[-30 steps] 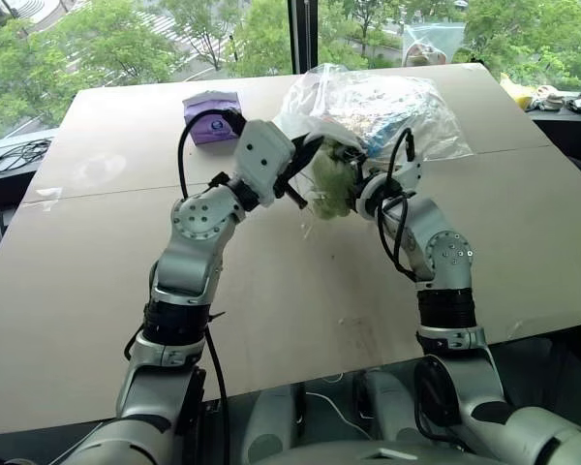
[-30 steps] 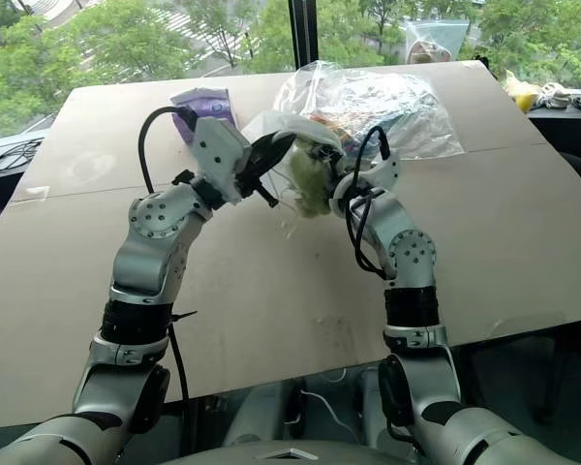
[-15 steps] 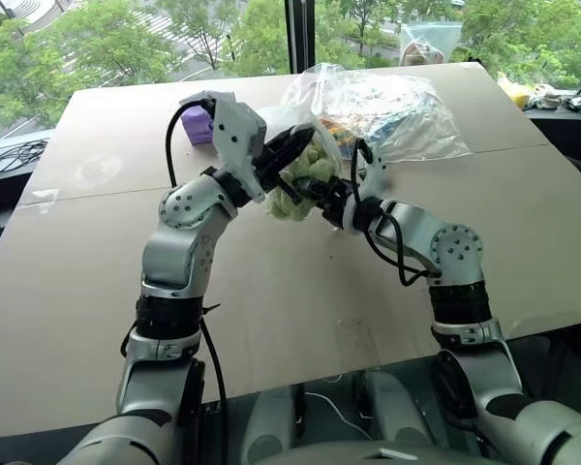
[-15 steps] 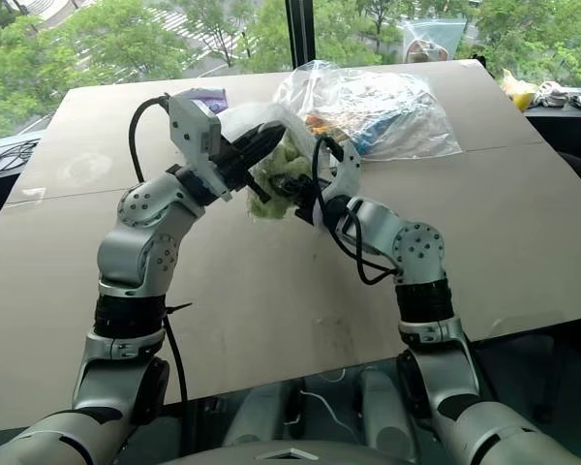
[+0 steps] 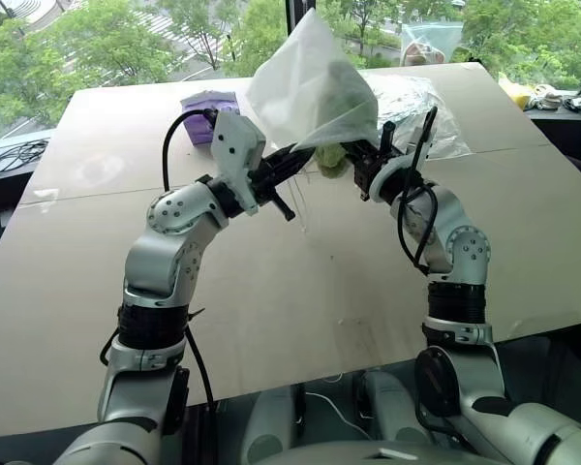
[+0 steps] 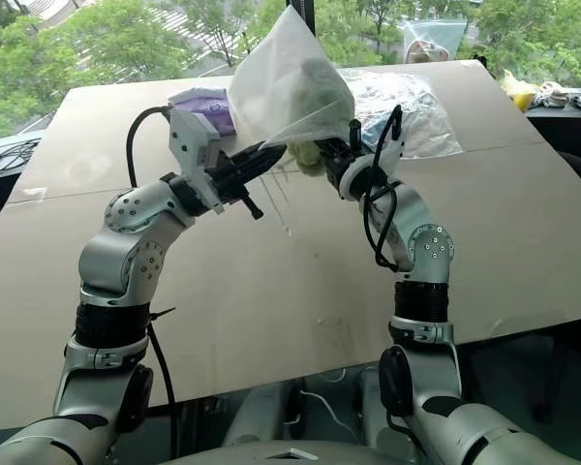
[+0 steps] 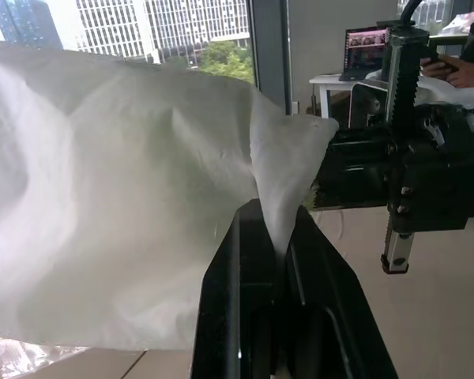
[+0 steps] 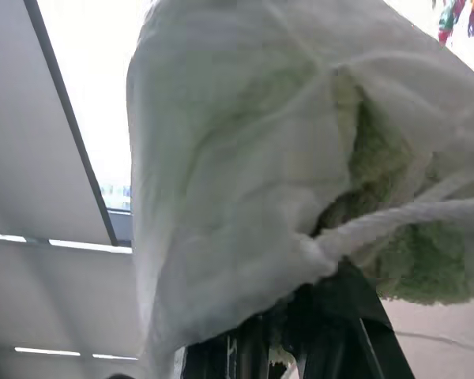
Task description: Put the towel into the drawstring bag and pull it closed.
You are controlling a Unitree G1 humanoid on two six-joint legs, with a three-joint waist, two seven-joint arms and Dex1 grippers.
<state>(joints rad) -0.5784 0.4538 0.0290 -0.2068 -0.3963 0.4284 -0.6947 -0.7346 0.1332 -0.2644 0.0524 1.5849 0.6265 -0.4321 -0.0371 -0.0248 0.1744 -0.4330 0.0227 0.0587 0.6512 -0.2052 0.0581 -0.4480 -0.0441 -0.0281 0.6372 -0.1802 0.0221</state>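
White translucent drawstring bag [image 5: 310, 82] held above counter [image 5: 97, 281], peaked upward; pale green fluffy towel [image 5: 331, 155] bulges from its mouth. Left gripper [image 5: 308, 155] and right gripper [image 5: 360, 163] clenched on bag's rim.

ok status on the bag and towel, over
Left tool shut on the bag's rim, right tool shut at its mouth. Bag lifted off the table, towel poking out below. Mouth not drawn closed. Nothing in the way.

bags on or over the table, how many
2: the white translucent drawstring bag held up between both grippers, and the clear plastic bag of colourful items lying behind it. Another may stand past the far edge.
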